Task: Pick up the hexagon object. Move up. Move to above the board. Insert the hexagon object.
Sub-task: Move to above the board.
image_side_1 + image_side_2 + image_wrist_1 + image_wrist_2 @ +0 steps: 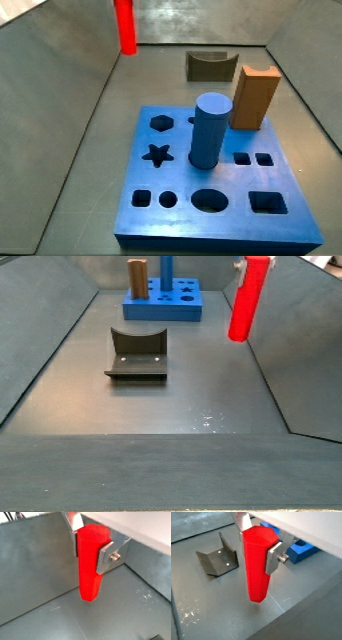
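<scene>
End effector (256, 547) upright, clasping hexagon object (258, 567)

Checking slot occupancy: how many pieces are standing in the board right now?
2: the blue cylinder near the board's middle, the orange block at its far edge. The red rod is off the board, held in the hand.

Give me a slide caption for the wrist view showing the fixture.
Gripper holds the red hexagon object upright above the grey floor, fixture beside it.

glossy red hexagon object (256, 564), blue board (214, 185), silver end effector (258, 543) fingers (273, 558)
</scene>
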Robot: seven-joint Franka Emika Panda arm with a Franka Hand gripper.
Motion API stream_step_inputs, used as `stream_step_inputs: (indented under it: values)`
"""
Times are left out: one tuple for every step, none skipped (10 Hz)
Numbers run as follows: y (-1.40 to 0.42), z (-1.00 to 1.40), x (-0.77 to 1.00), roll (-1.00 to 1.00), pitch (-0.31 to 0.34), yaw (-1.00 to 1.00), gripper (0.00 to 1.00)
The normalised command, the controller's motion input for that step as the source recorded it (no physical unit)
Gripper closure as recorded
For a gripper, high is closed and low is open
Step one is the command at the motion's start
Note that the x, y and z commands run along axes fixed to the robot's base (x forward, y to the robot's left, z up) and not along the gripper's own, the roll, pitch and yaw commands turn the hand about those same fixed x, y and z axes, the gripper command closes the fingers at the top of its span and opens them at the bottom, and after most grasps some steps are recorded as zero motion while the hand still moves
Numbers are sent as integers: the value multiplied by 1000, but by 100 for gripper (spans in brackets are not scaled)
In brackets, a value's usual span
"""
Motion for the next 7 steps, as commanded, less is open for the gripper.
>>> stream_step_inputs:
  values:
    - [119,1000,152,-25,236,-18,100]
    - [110,1000,126,-18,146,-23,100]
    - [105,1000,111,-15,103,-27,100]
    - [98,1000,97,-15,81,-28,100]
    - [89,1000,86,-15,71,-30,100]
    - [83,1000,71,-18,71,-31,100]
    - [76,1000,61,-21,77,-33,100]
